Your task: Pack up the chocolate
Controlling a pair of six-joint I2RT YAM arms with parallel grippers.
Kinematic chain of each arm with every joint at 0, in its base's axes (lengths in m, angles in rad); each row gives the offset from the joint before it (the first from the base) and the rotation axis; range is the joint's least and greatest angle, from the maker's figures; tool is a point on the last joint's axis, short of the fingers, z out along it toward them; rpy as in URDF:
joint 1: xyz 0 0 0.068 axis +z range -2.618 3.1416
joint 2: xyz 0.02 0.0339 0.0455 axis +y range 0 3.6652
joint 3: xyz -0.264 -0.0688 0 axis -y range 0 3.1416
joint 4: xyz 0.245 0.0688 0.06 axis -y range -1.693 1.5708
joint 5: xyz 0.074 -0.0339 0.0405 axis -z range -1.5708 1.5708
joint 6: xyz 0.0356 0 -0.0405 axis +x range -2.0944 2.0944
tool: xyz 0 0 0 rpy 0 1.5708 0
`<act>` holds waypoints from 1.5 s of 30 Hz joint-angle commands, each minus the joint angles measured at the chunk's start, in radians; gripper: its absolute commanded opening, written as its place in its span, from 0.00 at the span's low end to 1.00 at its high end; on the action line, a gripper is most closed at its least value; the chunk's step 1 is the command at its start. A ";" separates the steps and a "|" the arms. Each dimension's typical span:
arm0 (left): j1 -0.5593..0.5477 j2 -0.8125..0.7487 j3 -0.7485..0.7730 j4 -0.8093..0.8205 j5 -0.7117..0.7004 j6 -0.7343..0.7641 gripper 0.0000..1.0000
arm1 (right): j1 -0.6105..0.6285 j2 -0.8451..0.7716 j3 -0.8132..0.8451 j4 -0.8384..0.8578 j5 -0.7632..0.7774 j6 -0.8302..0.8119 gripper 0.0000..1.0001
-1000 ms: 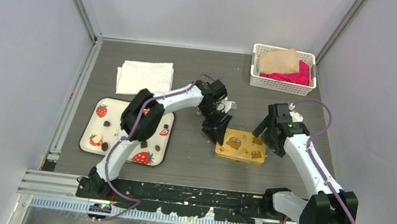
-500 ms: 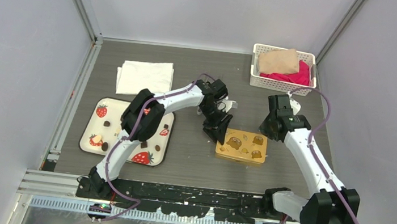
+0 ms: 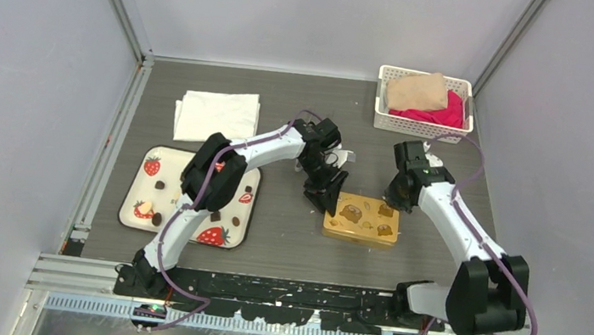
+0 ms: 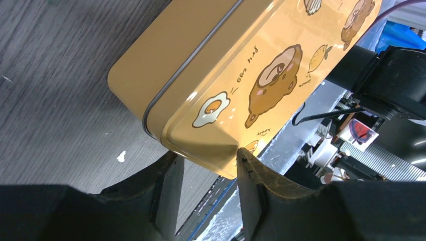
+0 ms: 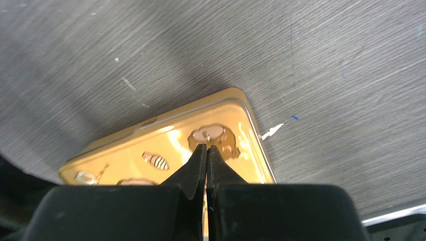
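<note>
— Starting overhead: where is the chocolate (image 3: 161,185)?

— I see small dark brown pieces and one cream piece scattered on the white rectangular tray printed with red strawberries (image 3: 137,191), at the left of the dark grey table (image 3: 285,239). The golden-yellow rectangular tin (image 3: 363,225) lies well apart from it, right of centre, with its lid on. My left gripper (image 3: 323,195) is at the tin's left corner and my right gripper (image 3: 397,198) is over its far right corner. At the back are a folded white napkin (image 3: 216,115) and a white slotted basket (image 3: 421,128) holding pink and beige cloths.

— And the left wrist camera?

— The tin (image 4: 226,65) fills the view, with bear, fried-egg and lemon drawings on the lid. Its near corner sits between my two fingers (image 4: 168,196). The left gripper (image 4: 206,193) is part open, not pinching that corner. No chocolate shows here.

— The right wrist?

— The right gripper (image 5: 206,150) has its fingers pressed flat together, holding nothing. The tips point at a bear drawing near the corner of the tin (image 5: 150,143). I cannot tell whether they touch the lid. Bare table surrounds the tin.
</note>
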 commanded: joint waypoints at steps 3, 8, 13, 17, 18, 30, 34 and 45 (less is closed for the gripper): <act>0.000 0.003 0.046 0.006 0.017 0.001 0.44 | 0.005 -0.169 0.066 -0.119 -0.025 0.002 0.01; 0.000 0.003 0.043 0.005 0.017 0.000 0.44 | 0.014 -0.258 -0.042 -0.222 -0.065 0.111 0.01; 0.000 0.003 0.037 0.006 0.015 0.001 0.44 | 0.031 -0.179 -0.213 -0.225 -0.058 0.243 0.01; -0.001 0.000 0.036 -0.002 0.013 0.008 0.44 | 0.032 -0.107 -0.213 -0.234 -0.031 0.254 0.01; -0.001 -0.003 0.035 -0.005 0.012 0.010 0.44 | 0.034 -0.125 -0.188 -0.245 -0.017 0.252 0.01; 0.001 -0.085 0.096 -0.099 -0.116 0.067 0.52 | 0.033 -0.214 0.047 -0.250 0.081 0.162 0.01; 0.010 -0.138 0.122 -0.185 -0.279 0.119 0.73 | 0.031 -0.235 0.098 -0.202 0.128 0.094 0.30; 0.045 -0.373 0.101 -0.232 -0.736 0.146 0.86 | 0.012 -0.245 0.369 -0.065 0.377 -0.063 0.73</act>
